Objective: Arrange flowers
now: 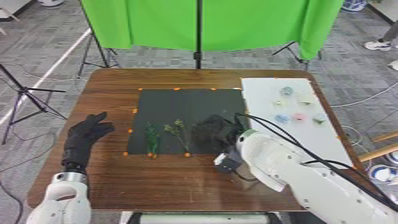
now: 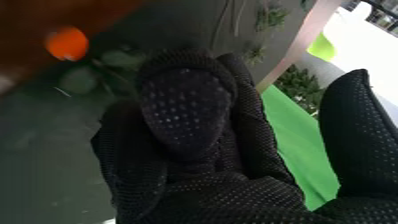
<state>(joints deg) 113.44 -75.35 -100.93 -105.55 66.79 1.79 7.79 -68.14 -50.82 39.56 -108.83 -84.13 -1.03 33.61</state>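
The right hand (image 1: 216,131)'s fingers are curled, thumb pressed in; whether a stem lies between, I cannot tell; round leaves (image 2: 78,80) sit just beside them; two leafy sprigs (image 1: 179,135) lie left of them on the black mat (image 1: 178,102); greenery seems the step in hand; next, probably, open clear, then reach right for the flower heads (image 1: 299,117).

- No text, label or brand could be read in either view.
- No number or sign could be read either.
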